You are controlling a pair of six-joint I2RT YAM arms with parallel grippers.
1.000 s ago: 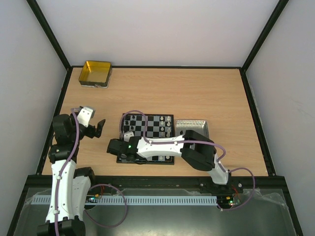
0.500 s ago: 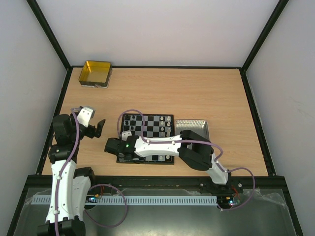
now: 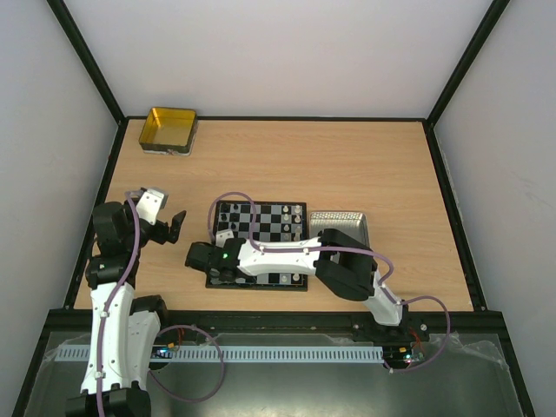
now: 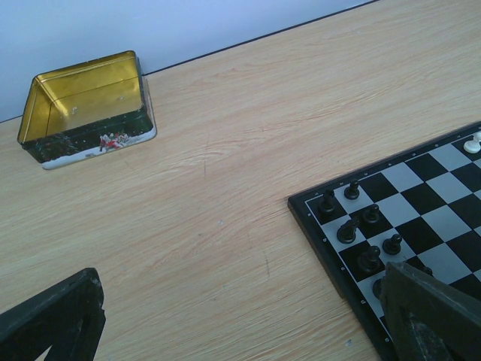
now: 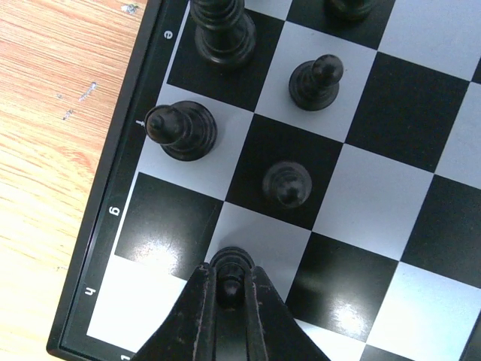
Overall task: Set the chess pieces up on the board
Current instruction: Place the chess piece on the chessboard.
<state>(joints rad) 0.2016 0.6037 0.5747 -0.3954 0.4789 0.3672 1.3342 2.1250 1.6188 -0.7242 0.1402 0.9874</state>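
At the far left, the left gripper [image 3: 175,224] is hanging above the wooden table [image 3: 347,165] with its jaws spread wide and nothing between them; in its wrist view the two dark fingers [image 4: 52,320] are framing the bottom corners. Beyond it, the gold tin [image 3: 168,129] is sitting open in the table's far left corner. Moving right, the right gripper [image 3: 196,258] is reaching across to the near left corner of the board [image 3: 261,203]. There its jaws are pinching narrowly on a black piece [image 5: 229,272] over a light square beside the edge letters g and h. Other black chess pieces [image 5: 180,129] are standing on neighbouring squares along that left side, while white ones [image 3: 297,222] are standing toward the board's right side. Just beside the board's right edge, the grey tray [image 3: 347,217] is lying partly under the right arm.
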